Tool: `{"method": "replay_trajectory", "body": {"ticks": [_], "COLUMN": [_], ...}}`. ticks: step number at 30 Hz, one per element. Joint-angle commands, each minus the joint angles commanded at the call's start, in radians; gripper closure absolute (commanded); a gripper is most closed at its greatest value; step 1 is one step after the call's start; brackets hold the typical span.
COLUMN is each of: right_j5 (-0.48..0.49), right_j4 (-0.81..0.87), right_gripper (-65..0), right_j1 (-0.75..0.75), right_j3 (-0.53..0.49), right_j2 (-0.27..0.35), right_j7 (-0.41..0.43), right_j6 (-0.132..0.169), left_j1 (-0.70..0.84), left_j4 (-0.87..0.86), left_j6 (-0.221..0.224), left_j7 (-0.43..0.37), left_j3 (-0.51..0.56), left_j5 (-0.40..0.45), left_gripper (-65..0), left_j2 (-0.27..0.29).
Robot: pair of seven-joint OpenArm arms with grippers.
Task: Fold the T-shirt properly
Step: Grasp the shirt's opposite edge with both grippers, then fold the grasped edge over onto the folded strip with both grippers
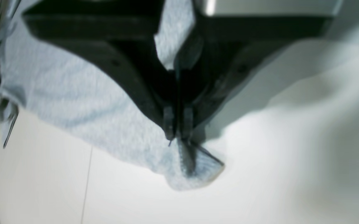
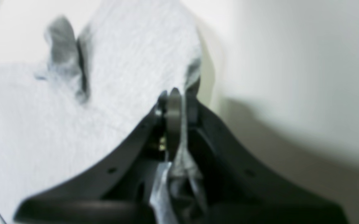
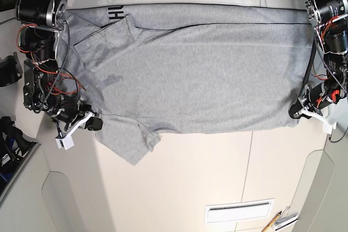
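Fabric is pinched in both of my grippers. The large heather-grey cotton T-shirt (image 3: pixel 201 74) lies spread wide across the far part of the white tabletop (image 3: pixel 206 177), its long side running from one arm to the other, with a short sleeve (image 3: pixel 130 142) sticking out toward the near side and a strip of black block lettering (image 3: pixel 115 12) showing at the far edge near the arm on the base view's left. From my left wrist camera I see the left gripper (image 1: pixel 177 132) with its black jaws pressed together on a corner of the shirt; a small ribbed-looking tip of grey cloth (image 1: pixel 198 168) pokes out just beyond the fingertips, and the rest of the garment stretches away to one side of the jaws above the pale table. In the base view that same gripper (image 3: pixel 303 111) sits at the shirt's near corner on the right. My right wrist camera shows the right gripper (image 2: pixel 177 96) likewise closed on cloth: a bunched fold of grey fabric (image 2: pixel 179 174) runs down between the jaws toward the palm, while the broad body of the shirt fans out beyond the tips and to one side. From the base camera this gripper (image 3: pixel 93 123) meets the shirt's edge beside the sleeve. Both wrist views are blurred.
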Motion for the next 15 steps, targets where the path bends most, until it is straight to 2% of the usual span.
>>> {"method": "replay_trajectory", "body": {"ticks": [4,9,12,15], "right_j5": [0.099,0.222,0.266,0.289], "right_j4": [0.141,0.349,0.447,0.532], "right_gripper": [0.0,0.0,0.0,0.0], "right_j1": [-0.017,-0.107,-0.177,-0.244], "right_j3": [0.000,0.000,0.002,0.002], "right_j2": [0.008,0.038,0.067,0.102], "right_j7": [-0.138,-0.251,-0.269,-0.272], "right_j6": [0.001,0.000,0.000,0.000], "left_j1": [0.005,0.068,0.111,0.150], "left_j4": [0.116,0.246,0.311,0.364], "left_j6": [0.000,0.000,0.000,0.000], "left_j7": [0.106,0.210,0.268,0.284], "left_j3": [0.000,0.000,0.000,0.000], "left_j5": [-0.018,-0.158,-0.227,-0.246], "left_gripper": [0.0,0.0,0.0,0.0], "left_j2": [-0.014,-0.080,-0.108,-0.130]}}
